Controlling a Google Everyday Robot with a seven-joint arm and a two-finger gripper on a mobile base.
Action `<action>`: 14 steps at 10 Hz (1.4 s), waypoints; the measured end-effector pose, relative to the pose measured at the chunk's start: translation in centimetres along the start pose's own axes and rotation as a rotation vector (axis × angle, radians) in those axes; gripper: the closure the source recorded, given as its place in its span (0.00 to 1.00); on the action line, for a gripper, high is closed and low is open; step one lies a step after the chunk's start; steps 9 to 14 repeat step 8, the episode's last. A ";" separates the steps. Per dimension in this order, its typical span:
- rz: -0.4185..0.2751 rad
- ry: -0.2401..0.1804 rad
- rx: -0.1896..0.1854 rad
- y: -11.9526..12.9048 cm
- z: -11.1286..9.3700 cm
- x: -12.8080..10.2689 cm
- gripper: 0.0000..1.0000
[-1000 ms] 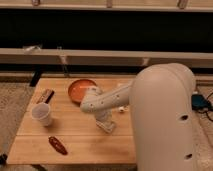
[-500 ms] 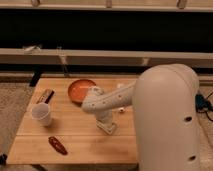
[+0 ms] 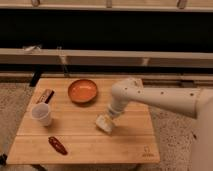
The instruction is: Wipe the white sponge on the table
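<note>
Pincer (image 3: pixel 106 120) open above white sponge (image 3: pixel 104 124), mid table (image 3: pixel 90 142).

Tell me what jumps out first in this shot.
The big white arm reaching in from the right, its tool open above the white sponge near the middle of the wooden table. Next, the orange bowl at the back, then the white cup on the left and a dark red object near the front-left edge.
</note>
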 end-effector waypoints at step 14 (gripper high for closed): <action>0.016 0.161 0.163 -1.3 -1.7 1.0 0.20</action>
